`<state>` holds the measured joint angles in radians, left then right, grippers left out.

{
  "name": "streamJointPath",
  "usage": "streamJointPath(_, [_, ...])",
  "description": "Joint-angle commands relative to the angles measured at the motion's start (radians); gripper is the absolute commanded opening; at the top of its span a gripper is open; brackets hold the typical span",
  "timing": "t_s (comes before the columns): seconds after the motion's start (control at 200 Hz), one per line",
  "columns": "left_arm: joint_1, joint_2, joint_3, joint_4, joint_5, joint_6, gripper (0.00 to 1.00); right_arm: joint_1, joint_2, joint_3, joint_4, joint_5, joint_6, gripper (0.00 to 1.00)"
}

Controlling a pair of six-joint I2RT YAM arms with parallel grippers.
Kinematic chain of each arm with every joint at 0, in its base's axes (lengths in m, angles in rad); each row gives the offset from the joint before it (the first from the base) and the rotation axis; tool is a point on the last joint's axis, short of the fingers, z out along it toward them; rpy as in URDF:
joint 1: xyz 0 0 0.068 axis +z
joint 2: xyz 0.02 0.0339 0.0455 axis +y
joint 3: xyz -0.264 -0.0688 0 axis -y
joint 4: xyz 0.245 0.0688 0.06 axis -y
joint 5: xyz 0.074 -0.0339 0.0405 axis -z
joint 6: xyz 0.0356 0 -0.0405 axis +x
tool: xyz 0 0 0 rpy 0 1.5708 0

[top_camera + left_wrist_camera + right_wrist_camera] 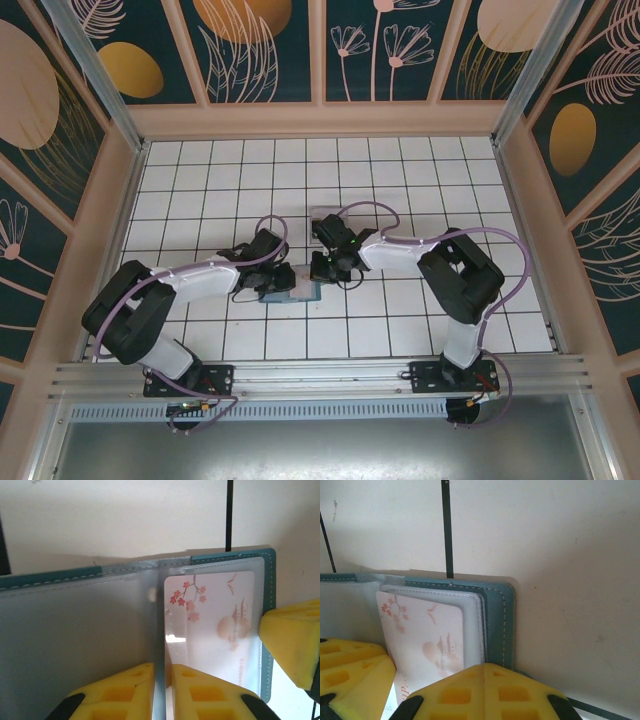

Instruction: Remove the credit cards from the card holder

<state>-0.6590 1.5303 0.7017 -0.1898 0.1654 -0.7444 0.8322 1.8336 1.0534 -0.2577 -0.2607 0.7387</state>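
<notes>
left gripper (159,676) is part open over credit card's left edge; right gripper (482,677), closed, is set at card holder's right edge, beside credit card, long axis pointing away.

The card holder (290,292) lies open and flat on the white tiled bench (400,180), near its front middle. Its cover is teal-blue with pale stitching, with frosted clear sleeves inside. A pale credit card (210,625) printed with pink blossoms sits in the right half's sleeve.
</notes>
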Motion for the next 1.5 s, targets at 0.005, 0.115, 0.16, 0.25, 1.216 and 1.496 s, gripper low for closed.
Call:
streamJointPath(0.005, [0.006, -0.022, 0.016, -0.093, -0.058, 0.018, 0.17, -0.002, 0.02, -0.03, -0.025, 0.008, -0.005, 0.06])
streamJointPath(0.115, [0.006, -0.041, 0.026, -0.084, -0.056, 0.011, 0.16, -0.002, 0.018, -0.03, -0.026, 0.009, -0.006, 0.06])
streamJointPath(0.16, [0.007, -0.05, 0.027, -0.075, -0.052, 0.006, 0.16, -0.003, 0.018, -0.03, -0.026, 0.009, -0.005, 0.06])
streamJointPath(0.25, [0.006, -0.069, 0.03, -0.048, -0.034, -0.005, 0.17, -0.004, 0.014, -0.03, -0.027, 0.009, -0.006, 0.06])
streamJointPath(1.216, [0.027, 0.015, 0.004, 0.051, 0.027, -0.012, 0.24, -0.004, 0.023, -0.021, -0.032, 0.005, -0.011, 0.06])
streamJointPath(1.496, [0.026, -0.034, 0.013, 0.014, 0.001, -0.007, 0.26, -0.004, 0.022, -0.027, -0.031, 0.005, -0.009, 0.06])
